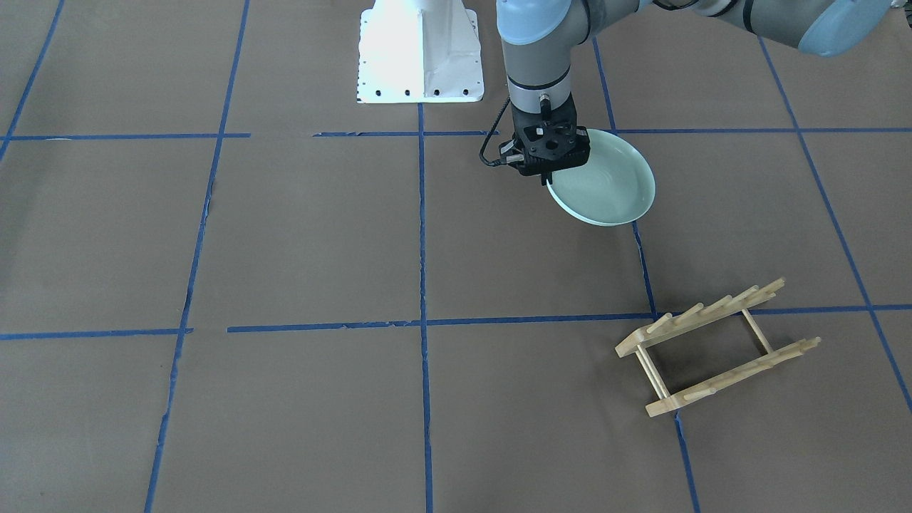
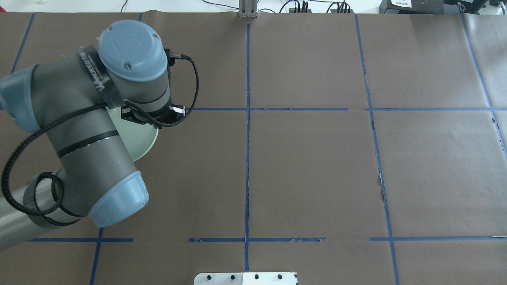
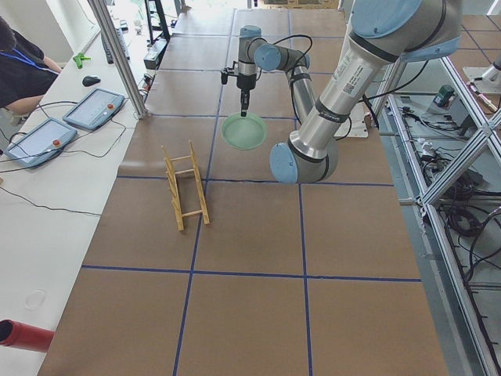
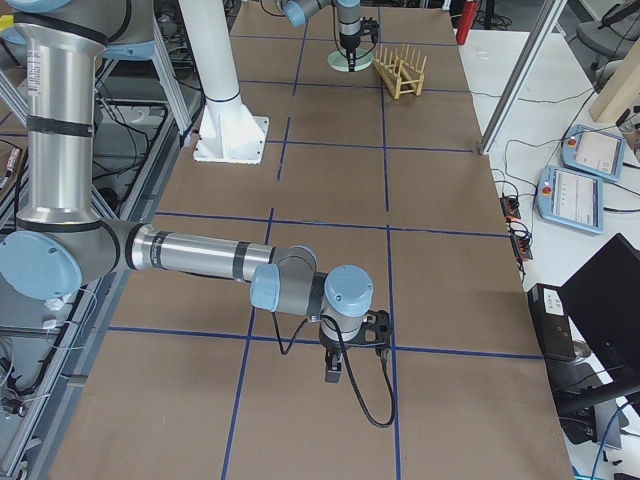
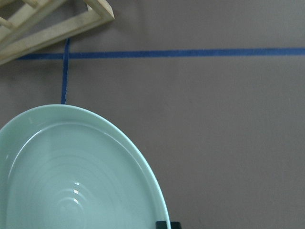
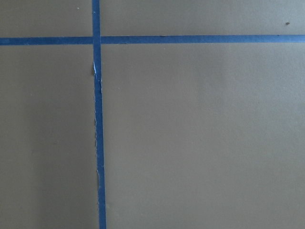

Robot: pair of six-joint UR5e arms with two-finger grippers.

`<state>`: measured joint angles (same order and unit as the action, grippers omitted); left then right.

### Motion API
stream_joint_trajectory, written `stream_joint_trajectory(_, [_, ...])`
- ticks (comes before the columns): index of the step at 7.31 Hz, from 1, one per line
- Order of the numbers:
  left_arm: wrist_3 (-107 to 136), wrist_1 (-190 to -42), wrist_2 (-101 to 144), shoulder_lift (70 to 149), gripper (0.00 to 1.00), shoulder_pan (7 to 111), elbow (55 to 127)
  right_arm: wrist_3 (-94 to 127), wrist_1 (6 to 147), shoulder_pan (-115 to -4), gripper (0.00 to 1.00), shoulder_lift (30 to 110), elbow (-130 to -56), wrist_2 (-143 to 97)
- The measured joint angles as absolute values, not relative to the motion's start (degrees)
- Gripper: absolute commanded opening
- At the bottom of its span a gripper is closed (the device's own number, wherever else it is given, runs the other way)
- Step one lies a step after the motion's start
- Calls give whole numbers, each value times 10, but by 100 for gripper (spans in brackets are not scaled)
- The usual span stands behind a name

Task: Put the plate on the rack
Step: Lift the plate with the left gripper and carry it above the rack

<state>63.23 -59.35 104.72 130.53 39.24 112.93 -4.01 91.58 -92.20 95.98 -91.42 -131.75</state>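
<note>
The pale mint-green plate (image 1: pixel 605 189) hangs tilted from my left gripper (image 1: pixel 548 179), which is shut on its rim on the side nearer the robot base. In the left wrist view the plate (image 5: pixel 71 176) fills the lower left, with a dark fingertip (image 5: pixel 168 224) at its edge. The light-wood rack (image 1: pixel 716 345) stands upright on the table, apart from the plate and farther from the robot base; its corner shows in the left wrist view (image 5: pixel 47 24). My right gripper (image 4: pixel 335 375) hovers over bare table far from both, and I cannot tell if it is open or shut.
Brown paper with a grid of blue tape lines (image 1: pixel 422 235) covers the table. The white robot base (image 1: pixel 420 53) stands at the table's robot-side edge. An operator's table with tablets (image 3: pixel 94 110) lies beyond the rack side.
</note>
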Motion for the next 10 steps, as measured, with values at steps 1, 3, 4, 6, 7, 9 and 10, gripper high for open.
stream_joint_trajectory(1, [607, -591, 1072, 1306, 0, 435, 1147, -40, 916, -922, 100, 960, -914, -1317])
stream_joint_trajectory(3, [541, -591, 1144, 1304, 0, 540, 1176, -40, 916, -922, 100, 960, -915, -1317])
stream_joint_trajectory(4, [502, -591, 1181, 1302, 0, 592, 1184, -40, 916, -922, 100, 960, -914, -1317])
stream_joint_trajectory(6, [420, -600, 1261, 1284, 0, 684, 1188, -40, 916, -922, 100, 960, -914, -1317])
stream_joint_trajectory(7, [395, -623, 1309, 1264, 0, 718, 1188, -40, 916, -922, 100, 960, -914, -1317])
stream_joint_trajectory(9, [381, -723, 1416, 1195, 0, 765, 1182, -40, 916, -922, 100, 960, -914, -1317])
stream_joint_trajectory(10, [384, -786, 1473, 1159, 0, 786, 1169, -40, 916, -922, 100, 960, -914, -1317])
